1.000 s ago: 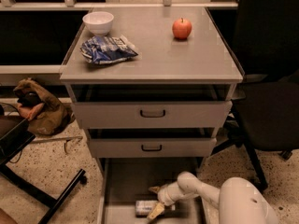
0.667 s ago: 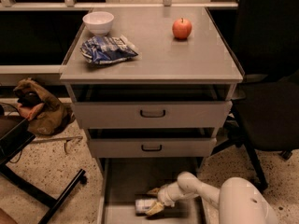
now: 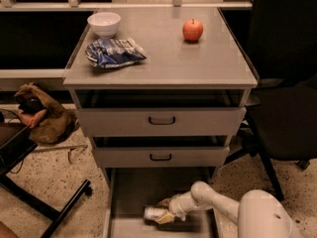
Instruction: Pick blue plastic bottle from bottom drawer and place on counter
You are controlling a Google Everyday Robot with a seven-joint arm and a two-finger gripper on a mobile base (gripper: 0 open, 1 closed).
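The blue plastic bottle [image 3: 154, 213] lies on its side on the floor of the open bottom drawer [image 3: 130, 192], white cap to the left. My gripper [image 3: 166, 210] reaches in from the right on the white arm and sits right at the bottle's right end, its fingers around or against it. The counter [image 3: 168, 58] is the flat grey top of the cabinet above.
On the counter stand a white bowl [image 3: 104, 24], a blue-and-white snack bag [image 3: 114, 52] and a red apple [image 3: 192, 30]. Two shut drawers with black handles [image 3: 162, 120] lie above the open one. A black chair [image 3: 285, 108] is at right, a brown bag [image 3: 39, 115] at left.
The gripper has barely moved, its fingers closing in on the bottle. The bottle has stayed about where it was.
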